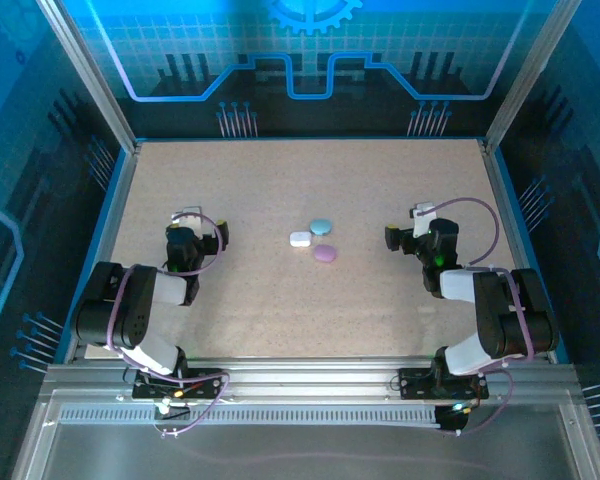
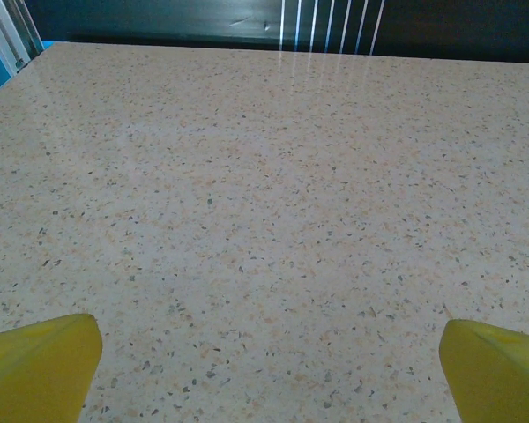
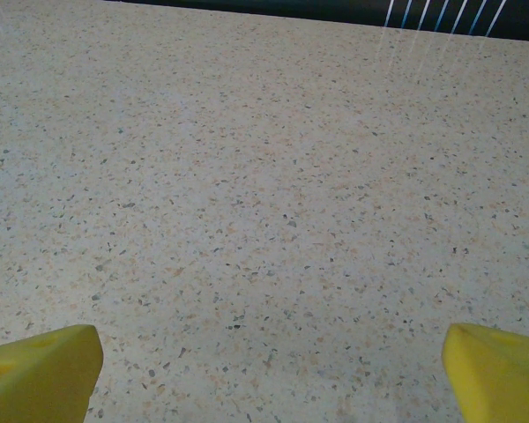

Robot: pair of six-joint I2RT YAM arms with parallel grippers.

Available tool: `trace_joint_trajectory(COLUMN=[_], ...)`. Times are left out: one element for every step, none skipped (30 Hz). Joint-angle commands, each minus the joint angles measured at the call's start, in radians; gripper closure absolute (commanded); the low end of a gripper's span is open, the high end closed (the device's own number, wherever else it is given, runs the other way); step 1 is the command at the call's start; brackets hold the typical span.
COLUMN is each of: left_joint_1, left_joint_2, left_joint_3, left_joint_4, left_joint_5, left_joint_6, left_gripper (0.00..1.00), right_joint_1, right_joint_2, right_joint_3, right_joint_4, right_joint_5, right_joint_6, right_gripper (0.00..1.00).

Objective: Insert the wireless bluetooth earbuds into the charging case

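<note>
The room glows blue. The back wall (image 1: 310,50) is bright, and the sides are dark. The speckled table (image 1: 280,300) is softly and evenly lit, a bit dim, with hardly any shadows. In the left wrist view, a pale shine lies on the far part of the table, and thin white lines (image 2: 313,26) glare at the top. The yellow fingertips (image 2: 35,370) in the bottom corners look blurry, but the table's specks are sharp.

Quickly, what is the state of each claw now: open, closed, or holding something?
Left claw: open, holding nothing.
Right claw: open, holding nothing.
</note>
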Motion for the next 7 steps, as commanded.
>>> trace_joint_trajectory(left_joint_1=[0.002,0.002,0.002,0.002,0.003,0.002,0.002], left_joint_2=[-0.013,-0.013,-0.013,-0.013,-0.013,-0.013,-0.013], left_joint_3=[0.013,0.013,0.013,0.013,0.012,0.012,0.013], left_joint_4=[0.005,0.005,0.005,0.005,0.006,0.006,0.005], left_joint_5=[0.021,0.021,0.021,0.021,0.021,0.021,0.021], left_joint_6=[-0.001,-0.001,-0.001,-0.001,-0.001,-0.001,0.0], left_gripper=[0.01,0.01,0.01,0.01,0.01,0.01,0.01], right_joint_1=[0.008,0.008,0.008,0.008,0.008,0.008,0.008], right_joint_2=[0.003,0.003,0.003,0.003,0.002,0.003,0.002], right_joint_3=[0.001,0.001,0.001,0.001,0.001,0.001,0.001], right_joint_4=[0.04,0.039,0.04,0.04,0.04,0.04,0.04], right_joint_5=[-0.007,-0.007,-0.007,-0.006,-0.007,-0.006,-0.006], right_joint_6=[-0.008,-0.008,-0.009,-0.01,-0.009,-0.009,-0.01], right_gripper=[0.0,0.0,0.0,0.0,0.0,0.0,0.0])
